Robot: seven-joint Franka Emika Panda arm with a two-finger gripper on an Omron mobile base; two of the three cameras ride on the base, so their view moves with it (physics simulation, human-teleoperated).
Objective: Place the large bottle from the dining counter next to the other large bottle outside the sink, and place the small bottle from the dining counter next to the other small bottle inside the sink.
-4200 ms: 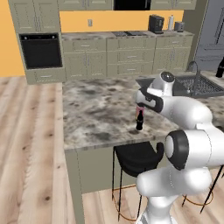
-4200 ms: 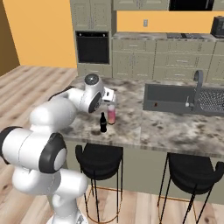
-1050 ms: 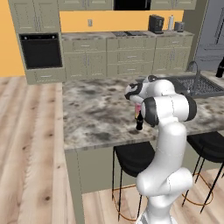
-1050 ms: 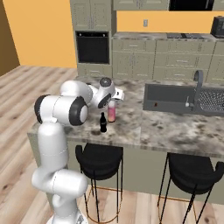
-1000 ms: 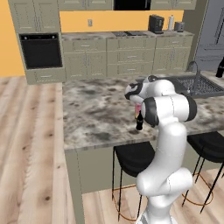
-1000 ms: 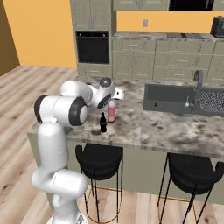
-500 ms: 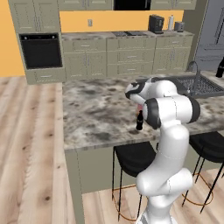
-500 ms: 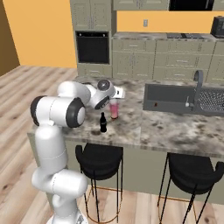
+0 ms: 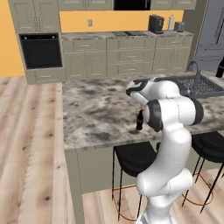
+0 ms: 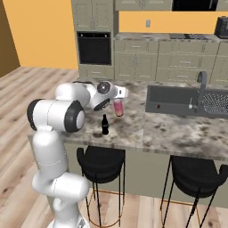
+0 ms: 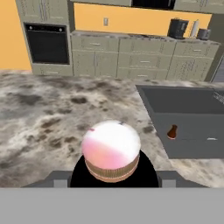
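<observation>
Kitchen, simulated: olive-grey cabinets, orange wall, black oven [image 9: 40, 50], pale wood floor, two black stools [image 10: 101, 163] under the counter overhang

Dining counter [image 9: 98, 113]: speckled grey-brown marble slab on an olive-grey base

Sink [image 11: 183, 118]: dark grey basin set in the same slab, curved dark tap [image 10: 201, 84] at its far edge

Gripper [image 10: 119, 99]: held just above the counter on the bent white arm, wrist turned so the fingers point roughly sideways toward the sink; jaws part-way apart and clamped on the body of the large bottle

Large bottle [image 10: 118, 107]: pale pink, gripped and lifted clear of the marble, hanging tilted; in the hand view its rounded pink end [image 11: 111, 148] sits directly in front of the camera. The fingertips themselves are hidden behind it

Small bottle [image 10: 105, 124]: short, near-black, upright on the dining counter near its front edge, just beside and below the gripper, not touching it

Other small bottle [image 11: 172, 131]: short, reddish-brown, lying inside the sink on the basin floor

Other large bottle [image 9: 219, 68]: dark, at the far right edge of the left base view, beyond the sink
</observation>
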